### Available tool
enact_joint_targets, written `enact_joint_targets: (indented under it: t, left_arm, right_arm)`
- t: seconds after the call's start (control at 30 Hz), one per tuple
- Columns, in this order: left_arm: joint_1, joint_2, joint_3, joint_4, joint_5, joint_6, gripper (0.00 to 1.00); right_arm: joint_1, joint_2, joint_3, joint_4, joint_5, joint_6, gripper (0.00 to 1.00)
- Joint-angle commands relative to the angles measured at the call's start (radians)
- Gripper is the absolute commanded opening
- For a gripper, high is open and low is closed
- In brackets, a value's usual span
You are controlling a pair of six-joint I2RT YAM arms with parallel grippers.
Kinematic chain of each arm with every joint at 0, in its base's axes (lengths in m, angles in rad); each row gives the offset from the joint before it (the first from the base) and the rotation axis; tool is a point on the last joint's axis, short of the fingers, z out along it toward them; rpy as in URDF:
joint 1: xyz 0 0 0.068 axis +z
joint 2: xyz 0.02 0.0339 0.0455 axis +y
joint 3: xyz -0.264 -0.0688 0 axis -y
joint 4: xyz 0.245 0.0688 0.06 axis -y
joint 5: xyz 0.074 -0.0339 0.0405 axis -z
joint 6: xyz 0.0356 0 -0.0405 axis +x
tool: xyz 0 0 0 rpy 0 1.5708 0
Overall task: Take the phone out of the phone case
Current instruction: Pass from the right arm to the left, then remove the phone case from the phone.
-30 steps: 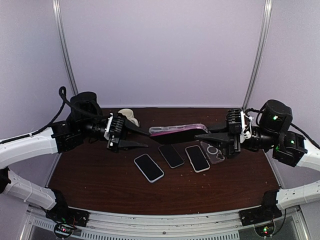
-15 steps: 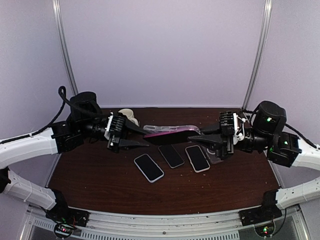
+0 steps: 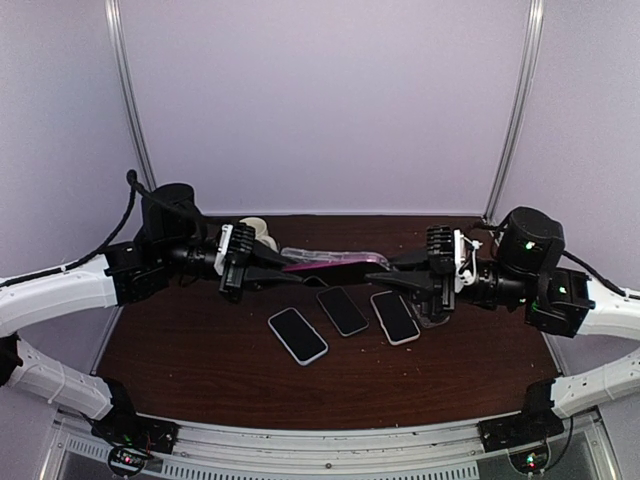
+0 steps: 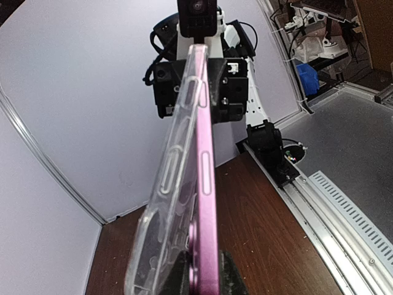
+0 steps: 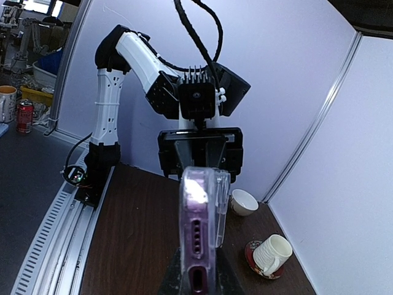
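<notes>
**Mia:** Where is the phone?

**Sam:** The pink phone point(image 3: 335, 266) is up in the air, in the middle of the top view. It is held on its long edge above the brown table point(image 3: 200, 370), between the two claws.

**Mia:** What is the left claw doing?

**Sam:** The left claw point(image 3: 280, 268) is squeezed tight on the end of the phone that points to the left of the frame.

**Mia:** And the right claw?

**Sam:** The right claw point(image 3: 392, 280) is squeezed tight on the other end.

**Mia:** Is the case on the phone?

**Sam:** Only partly. In the left wrist view, the see-through phone case point(image 4: 164, 203) touches the phone near the top of the frame. Lower down on the left, there is a gap between them.

**Mia:** What else is on the table?

**Sam:** Three other phones point(image 3: 343, 311) lie flat in a row, just under the pink one. A white cup point(image 3: 258, 232) sits at the back, above the left claw in the frame.
</notes>
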State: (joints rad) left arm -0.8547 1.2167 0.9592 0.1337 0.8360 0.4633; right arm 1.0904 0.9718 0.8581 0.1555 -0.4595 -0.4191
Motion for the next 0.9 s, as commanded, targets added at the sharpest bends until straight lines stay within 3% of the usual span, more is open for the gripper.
enact_joint_targets:
  t: [0.0,0.13,0.3,0.6,0.87]
  left_arm:
    - [-0.006,0.004,-0.001,0.076,-0.076,0.05,0.0]
    - [-0.006,-0.012,-0.008,0.055,-0.118,0.097,0.0]
    - [-0.006,-0.038,-0.02,-0.014,-0.207,0.25,0.0]
    - [-0.006,-0.081,-0.045,-0.097,-0.327,0.445,0.0]
    - [-0.006,-0.132,-0.127,-0.088,-0.357,0.674,0.0]
  right_arm:
    - [0.045,-0.007,-0.014,0.065,-0.019,0.117,0.22]
    - [0.045,-0.067,-0.071,0.037,0.088,0.202,0.57]
    - [0.045,-0.151,-0.09,-0.083,0.255,0.367,0.85]
    - [0.045,-0.155,0.023,-0.375,0.391,0.642,0.91]
    - [0.046,0.029,0.242,-0.65,0.252,0.742,0.98]
